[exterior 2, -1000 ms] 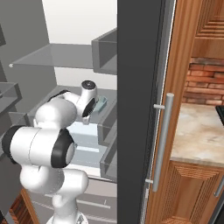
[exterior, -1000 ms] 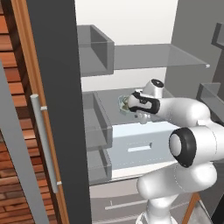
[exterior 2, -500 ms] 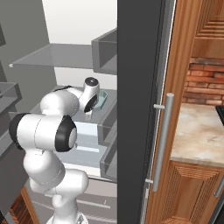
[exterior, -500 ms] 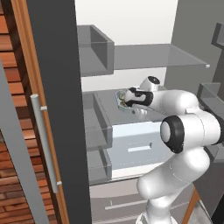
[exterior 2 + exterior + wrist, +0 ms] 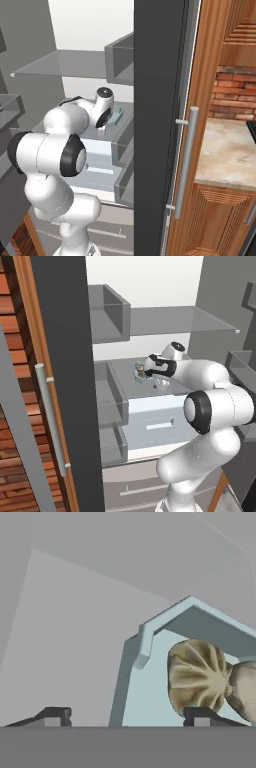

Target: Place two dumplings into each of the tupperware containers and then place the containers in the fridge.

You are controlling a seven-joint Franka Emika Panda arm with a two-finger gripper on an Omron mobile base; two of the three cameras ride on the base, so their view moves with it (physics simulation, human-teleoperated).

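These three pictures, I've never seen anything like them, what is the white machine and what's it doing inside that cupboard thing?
It is a white robot arm reaching into an open grey fridge. Two pictures come from cameras on its base, left and right; the third looks along its end effector. On the grey shelf sits a shallow pale teal tupperware tub holding two creased beige dumplings. The fingers stand apart, one on each side of the tub's rim, holding nothing.

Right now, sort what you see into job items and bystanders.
Job items:
teal tub, sitting on the fridge shelf
two dumplings inside it
gripper, jaws open astride the tub's rim

Bystanders:
pale blue drawer
wooden cabinet
brick wall
stone counter
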